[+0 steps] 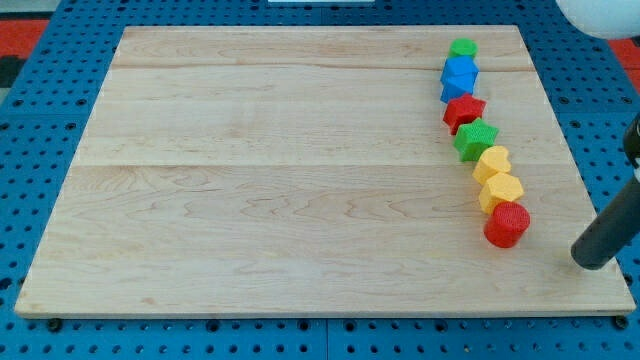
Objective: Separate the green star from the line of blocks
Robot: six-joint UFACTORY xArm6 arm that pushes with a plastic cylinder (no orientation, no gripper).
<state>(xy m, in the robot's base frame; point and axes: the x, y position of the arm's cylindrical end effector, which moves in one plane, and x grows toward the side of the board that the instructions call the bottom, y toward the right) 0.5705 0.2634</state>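
A line of blocks runs down the right side of the wooden board point(300, 170). From the view's top: a small green block point(463, 48), a blue block point(460, 70), a second blue block point(453, 90), a red star point(465, 111), the green star point(476, 138), a yellow heart-like block point(492, 161), a yellow hexagon point(501, 189) and a red cylinder point(507, 224). The green star touches the red star above it and the yellow block below it. My tip point(593, 258) rests at the board's lower right, to the right of the red cylinder and apart from every block.
The board lies on a blue perforated table point(40, 150). A white rounded object point(600, 15) shows at the view's top right corner. The board's right edge is close to my tip.
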